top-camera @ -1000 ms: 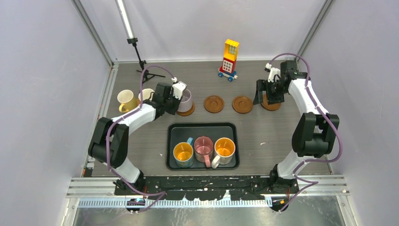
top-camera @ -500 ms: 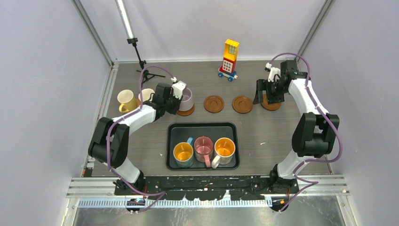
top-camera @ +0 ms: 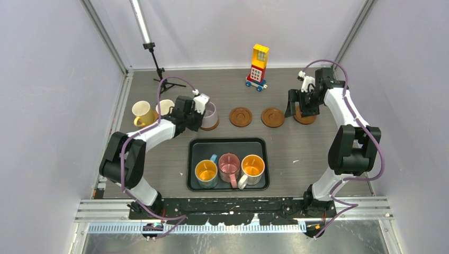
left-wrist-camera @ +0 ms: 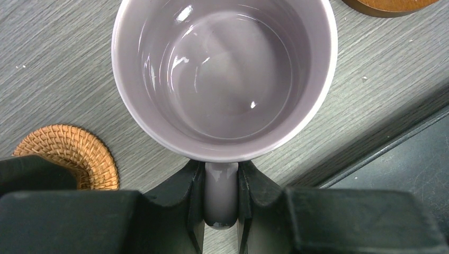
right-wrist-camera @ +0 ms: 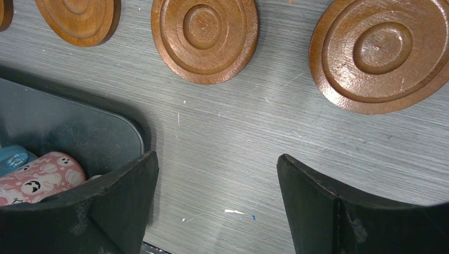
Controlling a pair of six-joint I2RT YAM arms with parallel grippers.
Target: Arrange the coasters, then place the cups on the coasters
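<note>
Top external view for the layout. Left fingers (top-camera: pixel 197 113) closed on the handle of the lilac mug (top-camera: pixel 210 111), pressing it from both sides. Mug at the left end of the coaster row, over a wooden coaster (top-camera: pixel 212 127) with only its near edge visible. Impossible to tell whether already resting on it or hanging just above. Right fingers (top-camera: pixel 293 109) spread wide and empty above the desk (top-camera: pixel 302 159), near the rightmost coaster (top-camera: pixel 307 118), gripping nothing. Two free coasters (top-camera: pixel 240 116) in between. Three mugs (top-camera: pixel 229 166) in the black tray (top-camera: pixel 227 141), two cream mugs (top-camera: pixel 142 112) at the far left.

Main risk, in my judgement: releasing off-centre. Coaster hidden by the mug itself in the left wrist view, so no check of the centring from there. With the base half over the coaster edge, likely to rock or tip on opening.

Second risk: pulling the fingers back too low or sideways, catching the handle, and so turning or sliding the mug off the disc.

Also to watch: the tray near on one side and a woven mat (left-wrist-camera: pixel 69 153) close on the other, both easy to knock with the wrist. Better to lower straight, open slowly, and retreat along the line of the handle.
</note>
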